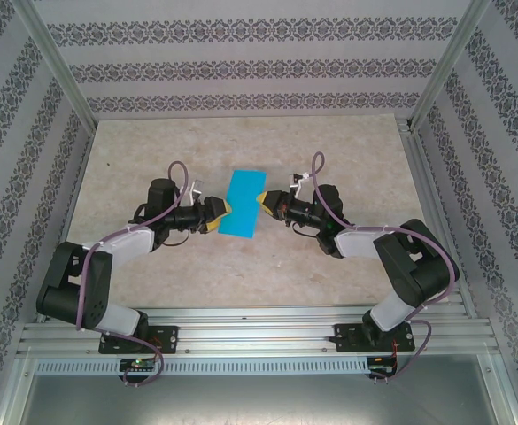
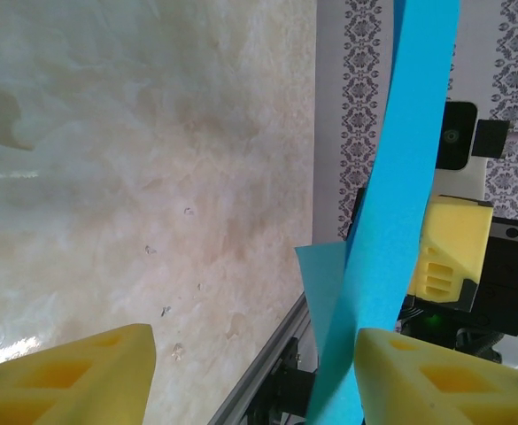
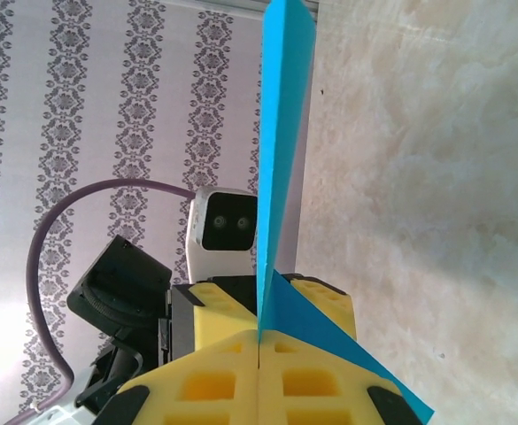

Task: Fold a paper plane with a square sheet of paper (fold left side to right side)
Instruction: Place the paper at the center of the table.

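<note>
Pinching cyan paper, seemingly folded, right claw

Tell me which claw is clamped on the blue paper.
The right claw: it is shut on the blue paper, while the left claw stands open.

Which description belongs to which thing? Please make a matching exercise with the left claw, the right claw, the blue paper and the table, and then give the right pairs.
Things:
1. left claw
2. right claw
3. square sheet of paper
4. table

Descriptions:
A. beige and mottled
B. shut on the paper's edge
C. cyan-blue, between the two claws
D. yellow fingers standing apart

Pairs: 1-D, 2-B, 3-C, 4-A
</note>
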Robot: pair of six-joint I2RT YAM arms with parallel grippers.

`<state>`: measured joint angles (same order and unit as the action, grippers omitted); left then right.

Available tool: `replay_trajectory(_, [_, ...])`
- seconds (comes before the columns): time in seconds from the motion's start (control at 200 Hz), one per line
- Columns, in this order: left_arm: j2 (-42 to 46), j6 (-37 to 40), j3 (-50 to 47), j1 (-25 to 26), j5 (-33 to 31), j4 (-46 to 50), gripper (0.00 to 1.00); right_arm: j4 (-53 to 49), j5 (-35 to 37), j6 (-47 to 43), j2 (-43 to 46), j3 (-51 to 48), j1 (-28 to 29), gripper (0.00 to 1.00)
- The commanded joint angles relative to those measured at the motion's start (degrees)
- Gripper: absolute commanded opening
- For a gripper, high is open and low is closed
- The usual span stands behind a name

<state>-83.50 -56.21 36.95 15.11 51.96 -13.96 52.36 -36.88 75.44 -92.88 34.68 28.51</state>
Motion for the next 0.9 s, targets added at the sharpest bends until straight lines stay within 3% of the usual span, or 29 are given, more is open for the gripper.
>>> replay_trajectory(0.0, [-0.2,-0.9,1.8,0.7,0.2,-4.1,0.56,2.8,-0.8,0.3,-0.8,-0.6,0.6,0.0])
replay_trajectory(0.609, [-0.1,2.4,1.4,3.0,-3.4,0.7,0.0,-9.5,-0.1,-9.3,-2.5,-0.1,-1.0,0.0])
replay_trajectory(0.764, [-0.7,2.6,-0.4,4.3,-7.5,0.8,0.0,-12.9,0.5,-12.1,-2.4,-1.1,-3.1,0.1])
replay_trajectory(0.899, [-2.3,2.1,-3.3,6.0,-12.3,0.1,0.0,-33.9,6.2,-25.9,3.0,0.8,-4.6,0.23])
